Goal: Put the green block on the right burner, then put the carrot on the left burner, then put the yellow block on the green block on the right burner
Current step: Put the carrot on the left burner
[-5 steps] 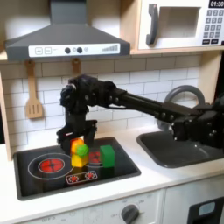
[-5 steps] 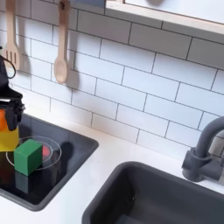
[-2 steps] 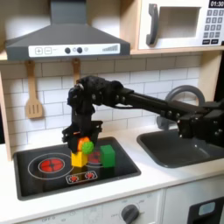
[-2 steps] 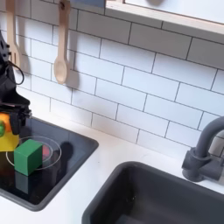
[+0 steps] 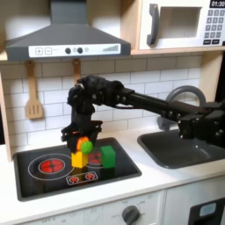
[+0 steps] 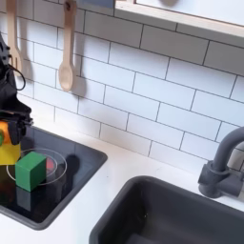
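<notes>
In the first exterior view the black gripper [image 5: 82, 141] of the WidowX arm hangs over the middle of the glossy black toy hob [image 5: 35, 182], between the two ringed burners. Its fingers are pinched around the small toy carrot [image 5: 84, 144] with an orange tapered body and green leafy end, which sits between them above the small plain yellow toy block [image 5: 79, 159]. Whether carrot and yellow block touch I cannot tell.

The small bright green toy cube [image 5: 107, 156] stands at 3 o'clock from the yellow block, just beside it, on the right burner of red concentric rings [image 5: 98, 163]. The left burner with its red centre [image 5: 51, 164] lies at 9 o'clock from the yellow block, with nothing on it.

In the second exterior view the green cube [image 6: 30, 171] rests upright on the ringed right burner [image 6: 52, 164], and the gripper [image 6: 10, 132] sits at 10 o'clock from it at the frame edge, with orange carrot [image 6: 5, 133] and yellow block [image 6: 8, 152] beneath it
</notes>
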Controlling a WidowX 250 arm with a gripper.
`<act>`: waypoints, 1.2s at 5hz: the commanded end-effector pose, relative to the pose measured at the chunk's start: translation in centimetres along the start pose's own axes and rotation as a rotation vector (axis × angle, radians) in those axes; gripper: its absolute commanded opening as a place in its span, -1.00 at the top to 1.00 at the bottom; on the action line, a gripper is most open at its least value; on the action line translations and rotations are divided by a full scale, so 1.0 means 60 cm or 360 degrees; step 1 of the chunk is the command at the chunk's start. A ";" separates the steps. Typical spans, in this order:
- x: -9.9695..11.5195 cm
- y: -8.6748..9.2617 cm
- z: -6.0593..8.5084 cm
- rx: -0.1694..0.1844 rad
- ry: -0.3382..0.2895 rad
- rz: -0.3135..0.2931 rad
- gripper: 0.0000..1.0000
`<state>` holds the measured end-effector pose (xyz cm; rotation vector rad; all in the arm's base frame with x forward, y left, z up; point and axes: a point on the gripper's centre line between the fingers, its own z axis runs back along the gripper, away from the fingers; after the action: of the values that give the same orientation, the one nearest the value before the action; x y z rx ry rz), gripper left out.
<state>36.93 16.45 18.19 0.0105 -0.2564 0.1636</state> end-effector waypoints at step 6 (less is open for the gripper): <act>0.010 -0.015 -0.004 -0.0112 0.0019 -0.0075 1.00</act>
<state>37.56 14.58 18.85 -0.0613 -0.2628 0.0861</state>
